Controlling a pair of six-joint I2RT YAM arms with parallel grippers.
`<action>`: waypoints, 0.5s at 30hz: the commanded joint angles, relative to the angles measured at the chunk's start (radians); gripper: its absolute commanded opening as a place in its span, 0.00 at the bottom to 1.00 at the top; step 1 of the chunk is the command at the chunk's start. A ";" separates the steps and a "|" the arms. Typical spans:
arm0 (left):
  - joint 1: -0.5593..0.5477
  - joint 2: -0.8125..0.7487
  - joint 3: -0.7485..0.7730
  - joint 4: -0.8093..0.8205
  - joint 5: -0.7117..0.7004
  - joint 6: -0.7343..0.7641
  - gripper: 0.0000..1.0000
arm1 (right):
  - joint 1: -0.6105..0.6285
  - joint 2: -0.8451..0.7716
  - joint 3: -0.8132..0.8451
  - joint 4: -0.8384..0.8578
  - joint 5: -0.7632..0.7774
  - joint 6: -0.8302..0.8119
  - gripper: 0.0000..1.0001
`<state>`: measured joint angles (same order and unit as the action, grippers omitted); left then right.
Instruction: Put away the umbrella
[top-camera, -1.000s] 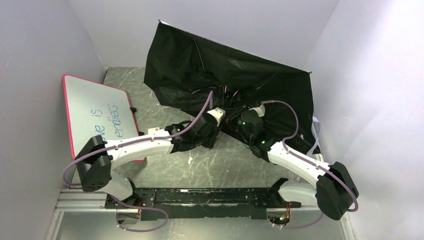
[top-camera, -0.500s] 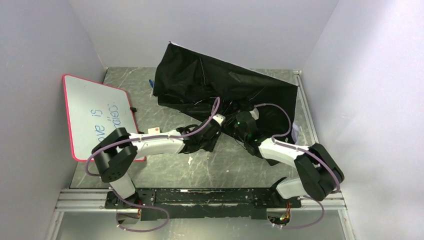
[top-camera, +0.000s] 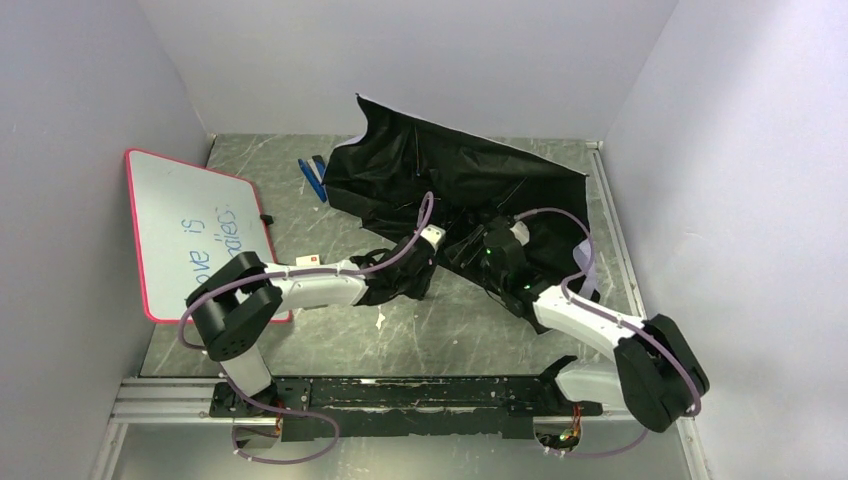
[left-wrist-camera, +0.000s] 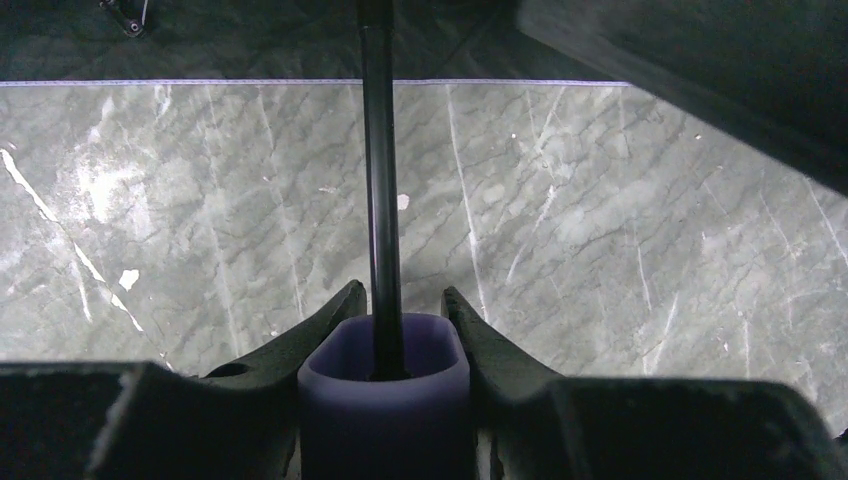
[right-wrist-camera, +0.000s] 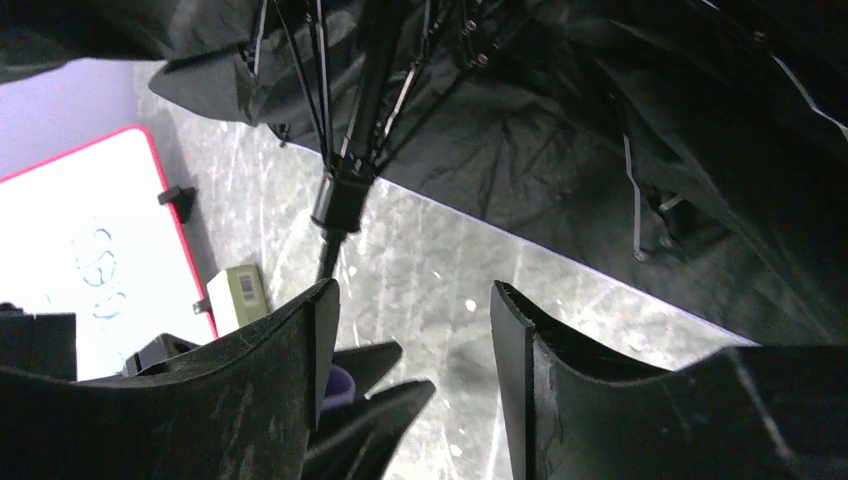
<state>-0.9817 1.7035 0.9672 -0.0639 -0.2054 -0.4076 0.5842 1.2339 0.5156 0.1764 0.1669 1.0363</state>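
The small folding umbrella (top-camera: 450, 180) lies half-open on its side toward the back middle of the grey marbled counter (top-camera: 400, 330). Its canopy (right-wrist-camera: 560, 150) shows a black inner face with a thin pale edge, and the fabric is slack and creased around the thin metal ribs. The thin black shaft (left-wrist-camera: 378, 150) runs from the rib hub down into the small lavender handle (left-wrist-camera: 385, 385).

The left end effector (left-wrist-camera: 402, 305) is pinching that handle, one dark finger pressed against each side, with the shaft rising straight out between them. In the top view it sits at the near edge of the canopy, not covered by the fabric.

The right end effector (right-wrist-camera: 412, 300) hovers just beside the left one. Its fingers (right-wrist-camera: 300, 350) are spread with nothing between them, and it faces the shaft and the ribs.

To the left, well apart from the umbrella, a white rectangular whiteboard with a red border (top-camera: 200, 230) leans against the side wall and bears blue handwriting. A blue marker pen (top-camera: 314, 180) lies on the counter just beside the left edge of the canopy.
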 joint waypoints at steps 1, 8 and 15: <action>0.013 -0.009 -0.010 0.061 0.001 0.015 0.05 | -0.004 -0.093 -0.032 -0.136 0.015 -0.051 0.62; 0.017 0.021 -0.036 0.106 0.010 0.030 0.05 | -0.004 -0.335 -0.004 -0.309 0.039 -0.160 0.63; 0.017 0.051 -0.096 0.151 0.033 0.011 0.05 | -0.004 -0.489 0.238 -0.442 -0.020 -0.408 0.61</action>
<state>-0.9756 1.7245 0.9020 0.0273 -0.1925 -0.3889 0.5831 0.8059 0.6014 -0.1867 0.1722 0.8028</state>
